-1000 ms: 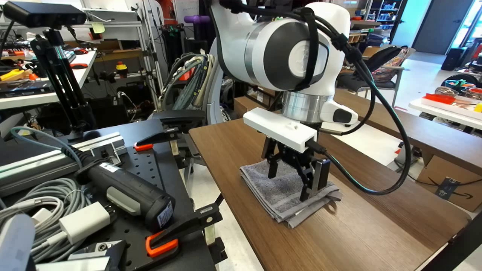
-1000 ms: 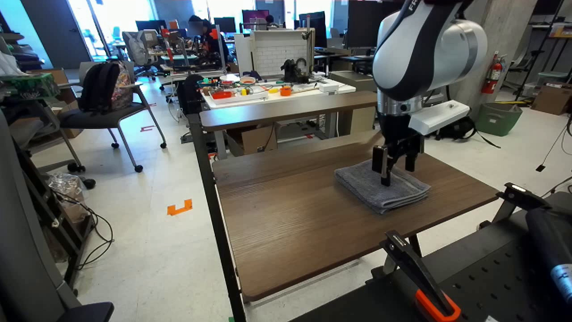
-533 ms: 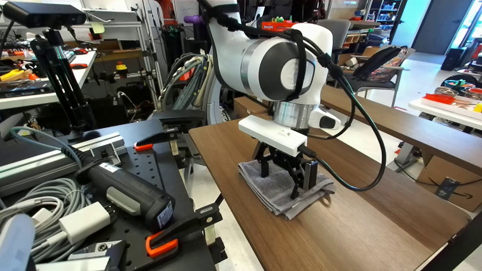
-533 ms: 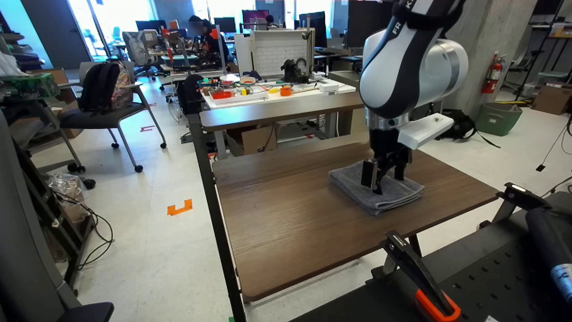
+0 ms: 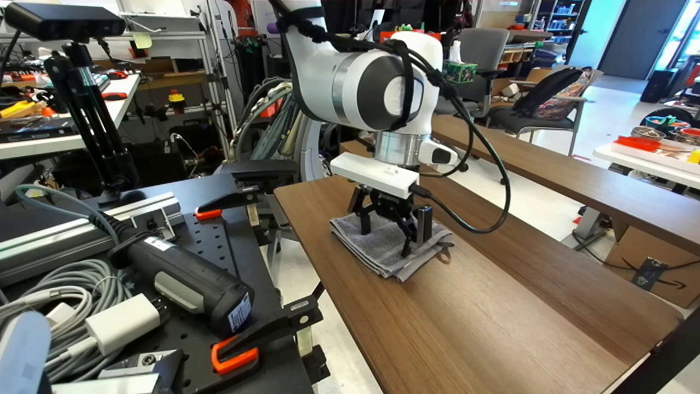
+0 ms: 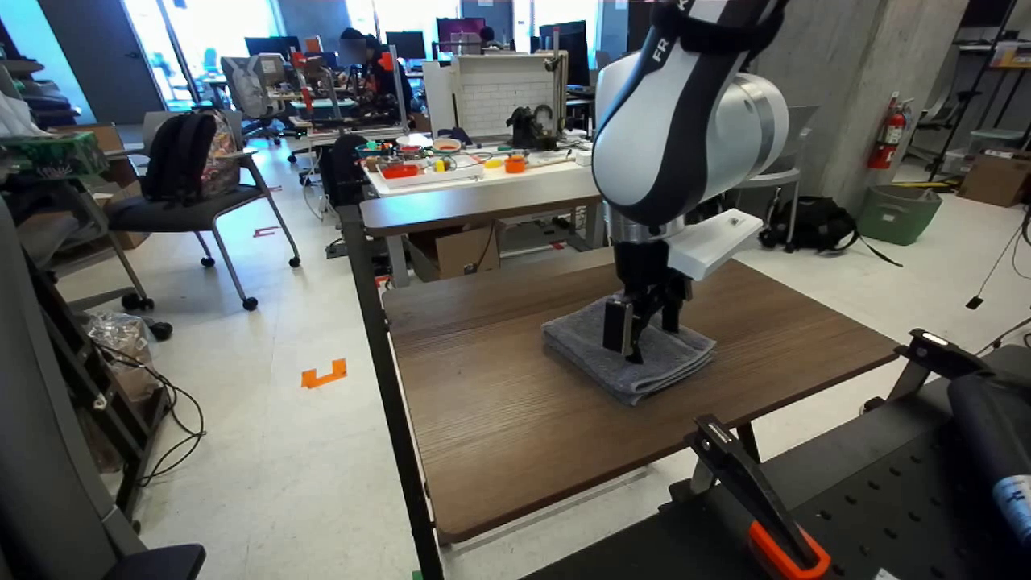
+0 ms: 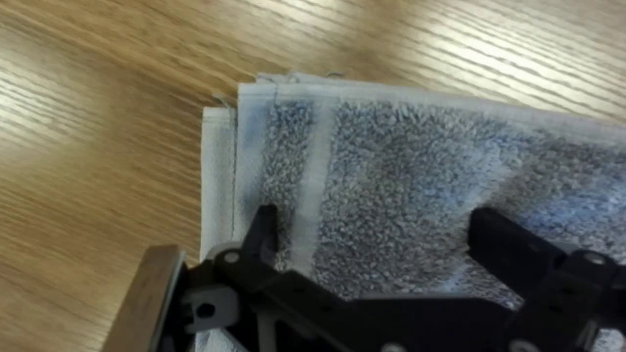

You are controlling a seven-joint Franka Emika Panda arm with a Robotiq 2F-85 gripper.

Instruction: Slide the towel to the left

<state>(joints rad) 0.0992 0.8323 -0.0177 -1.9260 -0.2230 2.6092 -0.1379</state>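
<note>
The gray folded towel (image 5: pixel 380 260) lies flat on the brown wooden table (image 5: pixel 492 328), its layers showing at the edges. It also shows in an exterior view (image 6: pixel 592 358) and fills much of the wrist view (image 7: pixel 391 151). My gripper (image 5: pixel 385 243) points straight down over the towel with its fingers spread wide; it also shows in an exterior view (image 6: pixel 652 346). In the wrist view the fingertips (image 7: pixel 372 212) are far apart with flat towel between them. Both tips appear to press on the towel's top, not pinching it.
A black perforated bench (image 5: pixel 202 241) with a dark handheld tool (image 5: pixel 186 279), cables and orange-tipped clamps (image 5: pixel 235 355) stands beside the table. A raised wooden board (image 6: pixel 515 201) runs along the table's far side. A black post (image 6: pixel 378 362) stands at one table end.
My gripper and the towel have moved together across the table, leftward in both exterior views. The gripper has also come down onto the towel. The fingers stay spread.
</note>
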